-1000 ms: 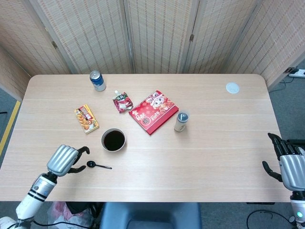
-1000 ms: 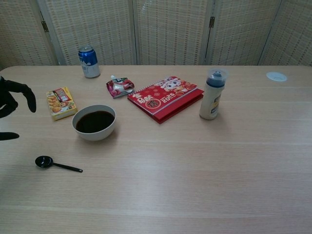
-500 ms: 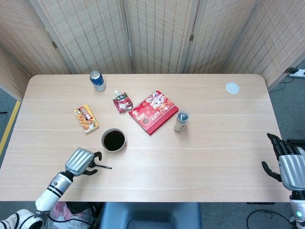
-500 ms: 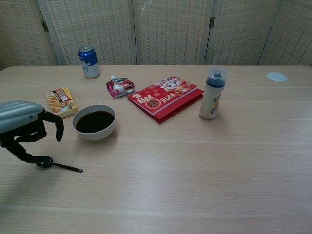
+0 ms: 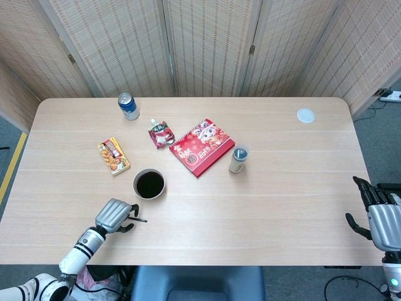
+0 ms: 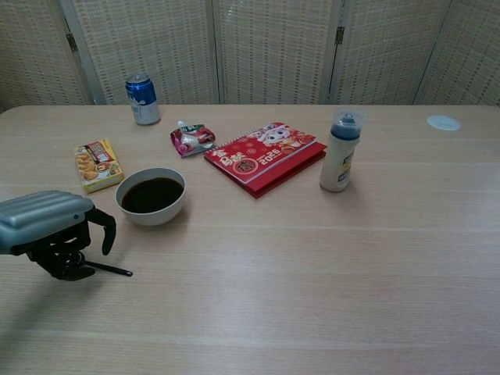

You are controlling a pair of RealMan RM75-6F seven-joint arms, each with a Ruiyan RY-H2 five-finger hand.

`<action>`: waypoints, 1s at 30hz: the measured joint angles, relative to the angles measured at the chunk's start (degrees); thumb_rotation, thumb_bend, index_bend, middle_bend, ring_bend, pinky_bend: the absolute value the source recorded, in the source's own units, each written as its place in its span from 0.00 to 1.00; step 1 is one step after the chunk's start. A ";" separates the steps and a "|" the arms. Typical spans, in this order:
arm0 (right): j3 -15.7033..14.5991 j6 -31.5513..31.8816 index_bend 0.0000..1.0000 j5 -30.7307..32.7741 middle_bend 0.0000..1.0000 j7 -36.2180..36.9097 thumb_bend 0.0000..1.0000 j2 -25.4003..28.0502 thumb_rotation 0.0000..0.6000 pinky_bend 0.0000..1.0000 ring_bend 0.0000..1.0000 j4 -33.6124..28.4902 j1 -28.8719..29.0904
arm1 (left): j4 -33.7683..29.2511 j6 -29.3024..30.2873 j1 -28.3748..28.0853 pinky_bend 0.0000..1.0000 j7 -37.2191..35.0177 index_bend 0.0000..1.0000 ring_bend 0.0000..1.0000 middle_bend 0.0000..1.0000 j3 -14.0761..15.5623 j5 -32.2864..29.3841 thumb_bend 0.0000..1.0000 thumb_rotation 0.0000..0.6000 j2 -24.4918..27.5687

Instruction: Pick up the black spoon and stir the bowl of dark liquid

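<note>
1. Since a second ago your left hand (image 6: 55,231) has travelled in from the table's near left edge and now sits right over the bowl end of the black spoon (image 6: 105,269); nothing else on the table has shifted.

2. You are at the grasp step: the spoon lies flat on the table (image 5: 263,200), just in front of the bowl of dark liquid (image 6: 151,195), and only its handle shows past your fingers in both views.

3. Your left hand is curled down with its fingers (image 6: 108,231) arched over the spoon's head. Its lower fingers reach the spoon's head, but I cannot tell whether they have closed on it or merely touch it, since the spoon has not left the table.

4. Your right hand (image 5: 379,216) hangs off the table's near right corner, fingers spread, holding nothing.

5. My read is that the next move calls for a firm pinch on the thin handle before any lift. A flat spoon is likely to slide or pivot if you close unevenly.

6. Once it is secure, lift and carry it the short way to the bowl, dipping gently so the liquid does not slop.
</note>
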 measured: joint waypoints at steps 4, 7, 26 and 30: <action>0.05 0.02 0.00 0.13 0.16 0.26 0.23 0.00 1.00 0.27 0.26 0.16 -0.07 | 0.58 -0.83 -0.39 1.00 1.54 0.50 0.98 0.99 -0.42 -2.27 0.36 1.00 -1.07; 0.11 0.08 0.00 0.10 0.16 0.44 0.23 0.05 1.00 0.28 0.26 0.26 -0.08 | 1.19 -1.20 -0.68 1.00 2.29 0.50 0.98 0.99 -0.56 -3.29 0.37 1.00 -1.84; 0.18 -0.45 0.00 0.72 0.17 1.15 0.23 -0.18 1.00 0.27 0.27 1.15 -0.11 | 0.83 -3.54 -2.12 1.00 8.02 0.50 0.98 0.99 -0.38 -9.16 0.39 1.00 -3.02; 0.20 -0.48 0.00 0.87 0.17 1.41 0.23 -0.23 1.00 0.27 0.28 1.42 -0.19 | 0.67 -3.62 -2.49 1.00 10.04 0.51 0.98 0.99 -0.32 -9.92 0.40 1.00 -3.21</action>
